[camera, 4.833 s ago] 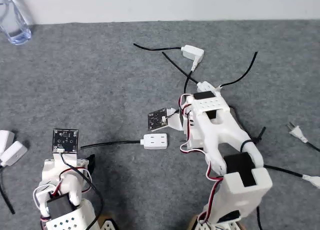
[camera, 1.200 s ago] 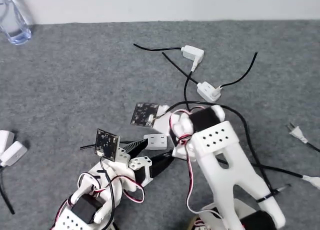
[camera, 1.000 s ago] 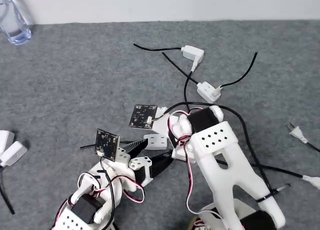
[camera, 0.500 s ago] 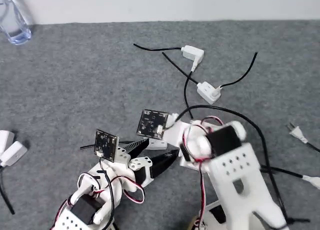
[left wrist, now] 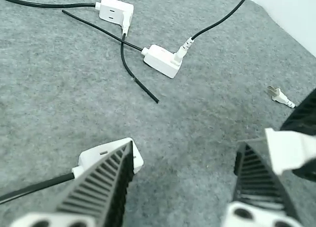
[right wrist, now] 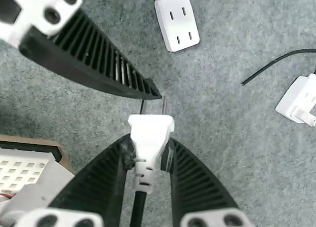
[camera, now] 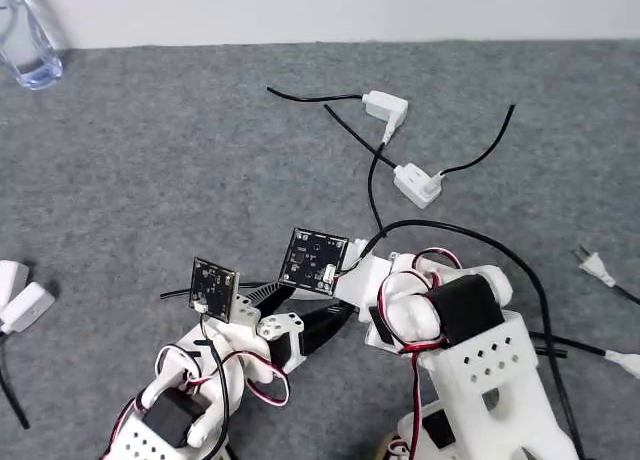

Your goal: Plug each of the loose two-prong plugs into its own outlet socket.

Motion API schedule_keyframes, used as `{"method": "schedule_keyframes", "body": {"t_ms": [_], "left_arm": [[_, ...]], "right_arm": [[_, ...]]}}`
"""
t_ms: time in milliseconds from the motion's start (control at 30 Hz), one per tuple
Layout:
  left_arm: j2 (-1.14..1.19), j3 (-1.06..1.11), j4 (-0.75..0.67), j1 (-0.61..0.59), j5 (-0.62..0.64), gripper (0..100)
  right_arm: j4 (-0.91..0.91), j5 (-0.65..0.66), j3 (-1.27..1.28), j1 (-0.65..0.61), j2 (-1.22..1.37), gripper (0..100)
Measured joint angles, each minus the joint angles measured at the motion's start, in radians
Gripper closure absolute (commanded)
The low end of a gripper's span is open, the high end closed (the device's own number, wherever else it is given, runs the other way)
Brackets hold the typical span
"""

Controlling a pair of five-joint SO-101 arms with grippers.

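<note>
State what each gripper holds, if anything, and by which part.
The right gripper clamps a white two-prong plug by the sides of its body, prongs free ahead. The left gripper is open and holds nothing.

socket (left wrist: 101,155) half behind left pincer (left wrist: 187,147) finger | held plug (left wrist: 290,149) cut off by frame edge
</note>
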Motion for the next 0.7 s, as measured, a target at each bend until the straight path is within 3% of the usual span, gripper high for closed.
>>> {"method": "schedule_keyframes", "body": {"t_ms": [400,700], "left_arm": [[-0.002,0.0,0.012,-0.002,0.003,69],[-0.002,-0.002,0.014,-0.003,0.003,69]], "right_arm": [[-0.038,-0.123,0.002,-0.086,0.0,99.1],[-0.055,-0.133,0.002,-0.094,0.0,99.1]]}}
